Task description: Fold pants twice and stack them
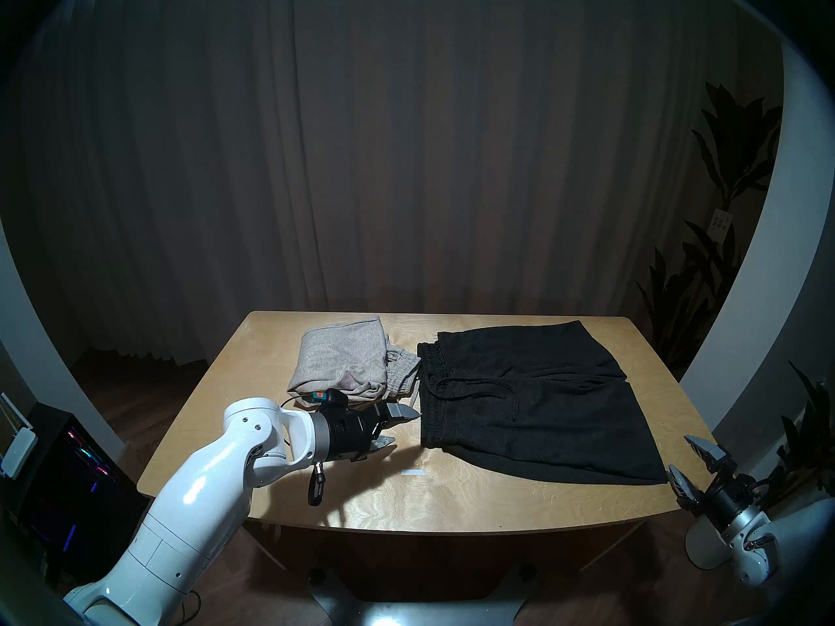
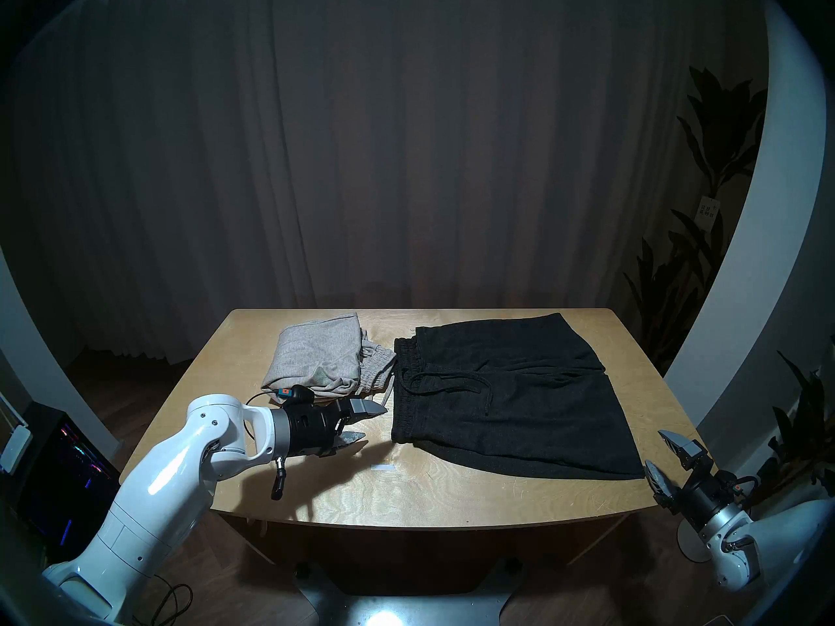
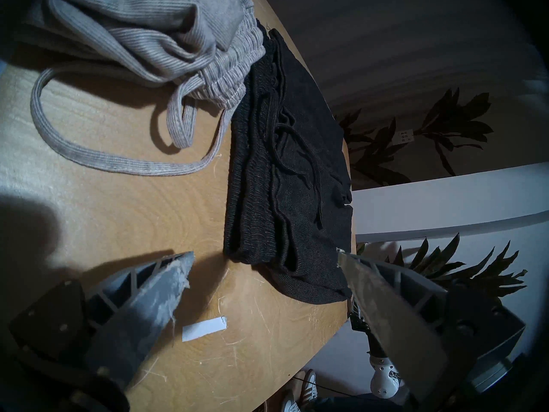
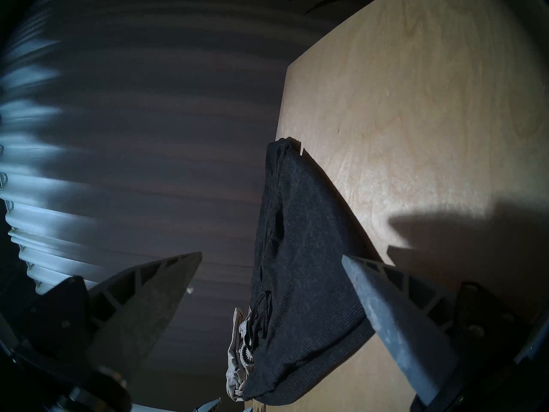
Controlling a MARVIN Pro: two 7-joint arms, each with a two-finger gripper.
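Two pairs of pants on the bench, both pincers spread and empty.

The black pants [image 1: 528, 399] lie flat on the right half of the bench [image 1: 452, 498], long axis across it, gathered waistband toward the centre and leg hems toward the right edge; the black cord [image 1: 474, 385] trails over the front panel. The grey pants [image 1: 343, 358] sit folded at the far left centre, waistband just beside the black waistband, pale cord [image 3: 98, 152] looped loose on the wood. The left pincer [image 1: 397, 428] hovers low over the bench, jaws apart, pointing at the near corner of the black waistband without touching it. The right pincer [image 1: 689, 462] hangs off the bench's right edge, jaws apart, holding nothing. A white tape strip [image 1: 413, 472] lies near the front.
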